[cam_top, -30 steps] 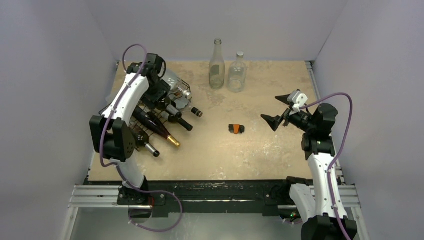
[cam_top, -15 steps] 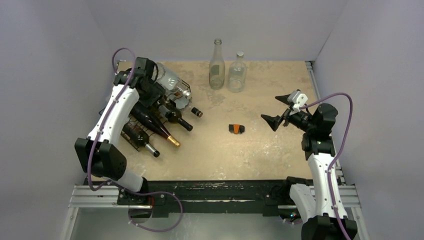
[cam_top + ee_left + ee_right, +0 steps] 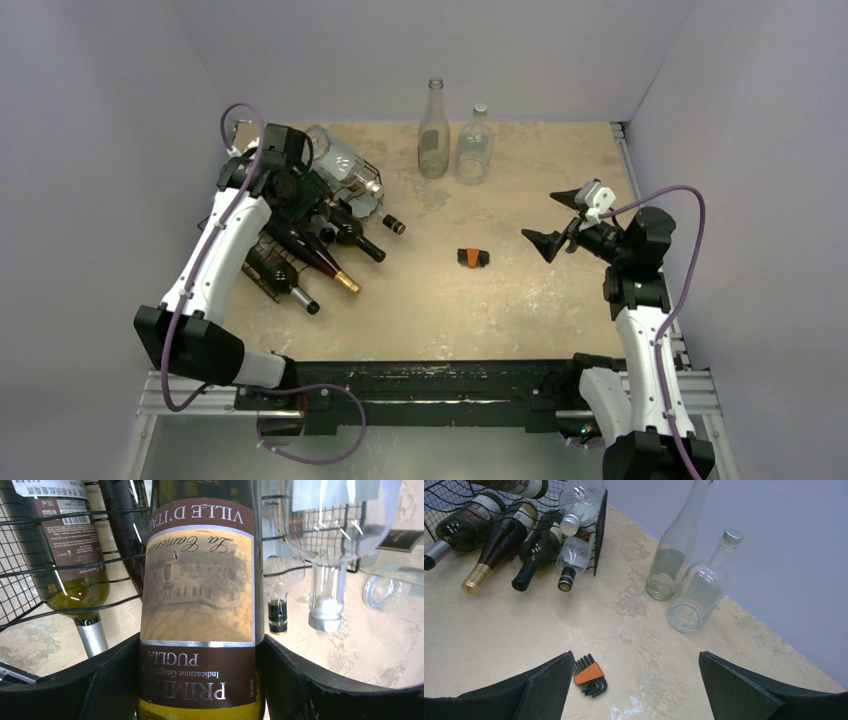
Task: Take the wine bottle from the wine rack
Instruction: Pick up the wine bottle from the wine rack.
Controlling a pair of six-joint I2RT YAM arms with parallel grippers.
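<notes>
While my left claw (image 3: 200, 647) clamps the brown-labelled wine bottle (image 3: 197, 580) above the wine rack (image 3: 17, 587) at ten o'clock on the table (image 3: 450, 310), my right claw (image 3: 635, 657) hangs released at three o'clock.

- The wine bottle (image 3: 200, 605) is wearing a brown label with a tan picture panel edged in silver.
- The wine rack (image 3: 15, 587) is showing black wire mesh.
- The hex key set (image 3: 589, 675) is showing an orange holder and black keys.
- The table (image 3: 520, 310) is showing mottled beige.
</notes>
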